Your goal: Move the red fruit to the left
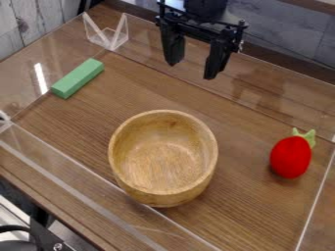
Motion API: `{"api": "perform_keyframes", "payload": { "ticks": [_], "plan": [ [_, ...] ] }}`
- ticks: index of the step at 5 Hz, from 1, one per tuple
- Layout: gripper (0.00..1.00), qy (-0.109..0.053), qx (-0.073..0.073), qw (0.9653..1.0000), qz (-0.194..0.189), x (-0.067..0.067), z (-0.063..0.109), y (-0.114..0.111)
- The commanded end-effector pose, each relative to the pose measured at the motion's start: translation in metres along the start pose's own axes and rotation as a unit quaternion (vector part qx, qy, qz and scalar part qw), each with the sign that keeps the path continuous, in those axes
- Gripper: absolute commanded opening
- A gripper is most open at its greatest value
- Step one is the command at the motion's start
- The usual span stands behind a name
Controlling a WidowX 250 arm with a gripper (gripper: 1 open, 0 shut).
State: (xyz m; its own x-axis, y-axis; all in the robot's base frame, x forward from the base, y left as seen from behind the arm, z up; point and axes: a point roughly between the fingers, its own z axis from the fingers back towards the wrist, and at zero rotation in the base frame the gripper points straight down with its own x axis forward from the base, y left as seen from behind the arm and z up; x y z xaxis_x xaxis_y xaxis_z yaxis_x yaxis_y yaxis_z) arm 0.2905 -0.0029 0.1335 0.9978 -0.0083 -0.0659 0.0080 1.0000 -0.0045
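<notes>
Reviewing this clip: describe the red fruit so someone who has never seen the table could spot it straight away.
Start at the big wooden bowl in the middle of the table. Look to its right, near the clear wall at the table's right edge: the red fruit sits there alone. It is small, glossy red with a green leafy top, unlike the flat green block at far left.

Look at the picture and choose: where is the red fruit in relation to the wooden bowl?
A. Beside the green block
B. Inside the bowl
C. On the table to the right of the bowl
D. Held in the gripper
C: the red fruit lies on the table, apart from the wooden bowl and to its right in the picture.
</notes>
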Motion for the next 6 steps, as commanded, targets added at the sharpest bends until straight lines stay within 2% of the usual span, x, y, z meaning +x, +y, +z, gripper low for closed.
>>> {"api": "perform_keyframes", "payload": {
  "ticks": [1,2,3,5,6],
  "plan": [
    [1.0,0.014,-0.005,0.9998,0.011,0.005,-0.005,-0.006],
    [1.0,0.016,-0.012,0.9998,-0.004,0.01,-0.024,-0.026],
    [1.0,0.006,-0.018,0.9996,-0.019,0.017,-0.04,-0.055],
    [1.0,-0.023,-0.022,0.9966,-0.075,0.03,-0.052,-0.14],
    [1.0,-0.033,-0.023,0.9975,-0.058,0.024,-0.063,-0.138]
  ]
}}
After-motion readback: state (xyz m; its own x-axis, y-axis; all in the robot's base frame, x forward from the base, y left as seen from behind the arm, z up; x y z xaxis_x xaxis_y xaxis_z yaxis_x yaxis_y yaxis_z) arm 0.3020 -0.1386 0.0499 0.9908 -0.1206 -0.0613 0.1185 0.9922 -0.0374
